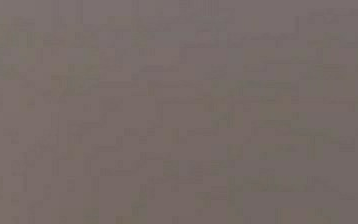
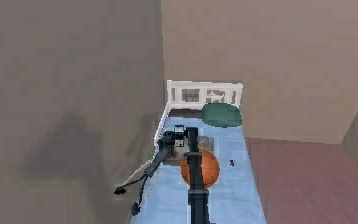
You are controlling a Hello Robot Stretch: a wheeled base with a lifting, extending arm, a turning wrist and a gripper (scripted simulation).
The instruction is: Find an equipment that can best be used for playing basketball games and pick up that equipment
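Forward view: blank wall (image 1: 179, 112) close up, probably parked so the arm side faces the bed. Arm side view: ball (image 2: 201, 170) lies on the bed (image 2: 237, 178) by the arm (image 2: 194, 206). The gripper (image 2: 127, 198) is off the bed edge against bare wall and holds nothing. Can't tell its finger state.

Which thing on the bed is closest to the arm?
The orange ball: the arm crosses it in the picture. The green pillow lies by the headboard, the small dark thing off to the ball's right.

The arm (image 2: 194, 185) stretches up the arm side view — end effector (image 2: 127, 198) branching left, thin fingers (image 2: 139, 172) slanting downward.
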